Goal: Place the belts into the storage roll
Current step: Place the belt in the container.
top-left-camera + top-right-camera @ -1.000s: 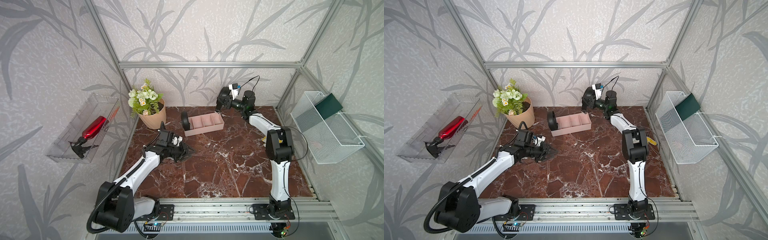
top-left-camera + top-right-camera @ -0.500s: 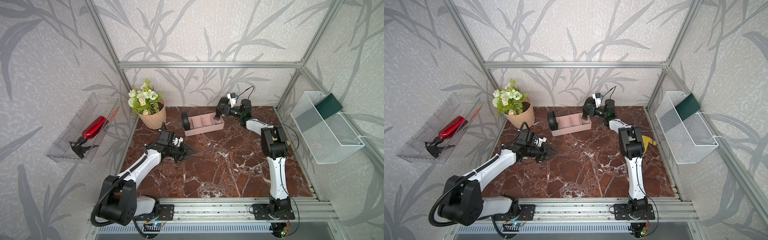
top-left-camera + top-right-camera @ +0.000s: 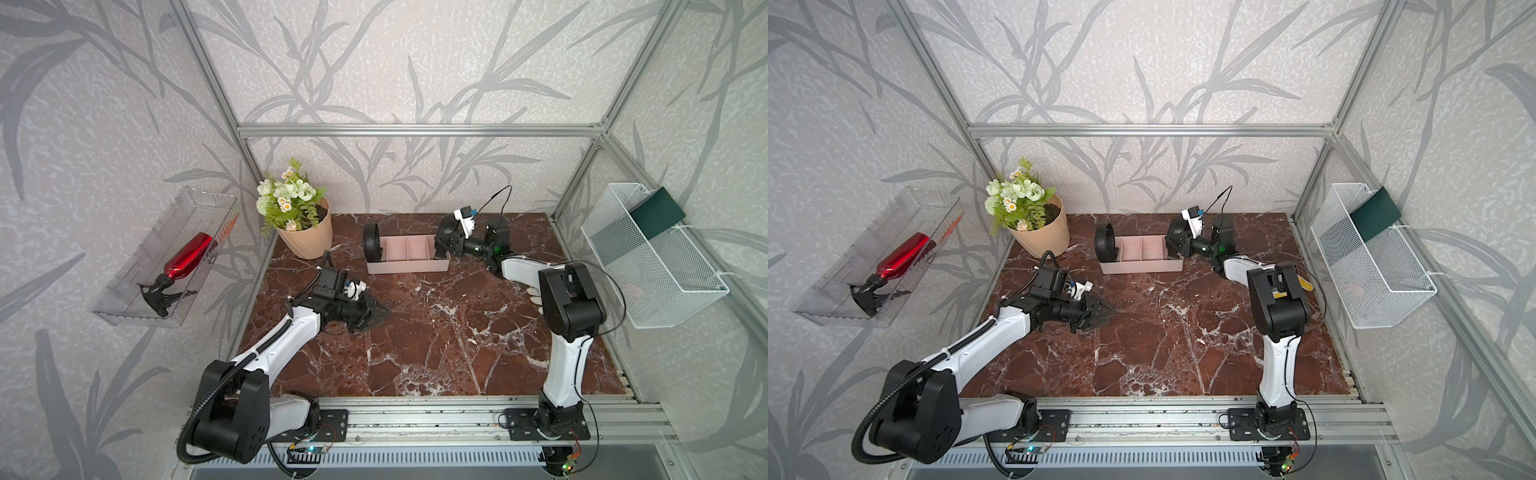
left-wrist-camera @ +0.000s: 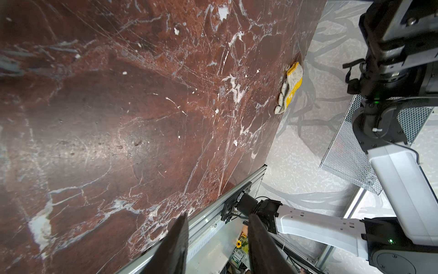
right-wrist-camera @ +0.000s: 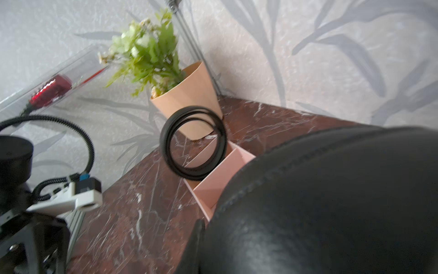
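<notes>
The change is on the right arm. A second ago it carried its load high over the back of the marble table (image 3: 436, 340), above centre in both top views. Now the right gripper (image 3: 441, 249) has dropped to the right end of the storage roll (image 3: 409, 266), just over its last compartment. Its fingers are pinched on the second belt (image 5: 331, 201), a black leather coil so close to the wrist camera that it fills the lower right of that view and hides the fingertips. The first belt (image 3: 372, 243) is already placed: it stands upright as a ring in the tray's left end compartment, right of the flowerpot (image 3: 309, 243). The two middle compartments look bare. The left gripper (image 4: 218, 244) has not moved; it hovers low over the table at centre left of the top views. Its fingers are spread partway, and nothing sits between them. The descent suggests the task is close to done. What likely remains is settling the coil fully inside the walls and letting go; released too high, it could spring open or tip over the rim.
</notes>
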You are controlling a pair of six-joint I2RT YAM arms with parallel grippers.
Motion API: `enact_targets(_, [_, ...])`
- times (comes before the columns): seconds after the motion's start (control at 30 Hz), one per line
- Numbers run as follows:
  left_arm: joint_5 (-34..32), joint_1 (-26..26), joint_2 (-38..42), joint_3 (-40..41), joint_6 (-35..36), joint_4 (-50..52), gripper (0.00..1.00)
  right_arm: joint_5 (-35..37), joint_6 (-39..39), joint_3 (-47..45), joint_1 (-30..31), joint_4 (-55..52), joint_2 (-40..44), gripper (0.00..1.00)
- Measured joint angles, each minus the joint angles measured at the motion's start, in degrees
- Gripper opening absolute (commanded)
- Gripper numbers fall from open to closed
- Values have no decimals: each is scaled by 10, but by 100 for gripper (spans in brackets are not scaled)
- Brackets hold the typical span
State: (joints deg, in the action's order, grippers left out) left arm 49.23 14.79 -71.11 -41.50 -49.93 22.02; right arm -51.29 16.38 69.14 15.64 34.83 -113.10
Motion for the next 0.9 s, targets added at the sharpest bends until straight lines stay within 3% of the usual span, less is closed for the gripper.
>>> enact_targets(0.17, [2,5,48,23,-2,3,41,7,-3,-94,54,17,61,0])
enact_targets(0.37, [-3,10,66,20,7,19,41,19,13,-128,53,63,66,0])
enact_targets(0.67, [-54,22,55,-125,69,71,40,28,38,-144,51,131,51,0])
enact_targets(0.9, [-68,33,19,-147,80,64,40,30,26,-141,51,132,6,0])
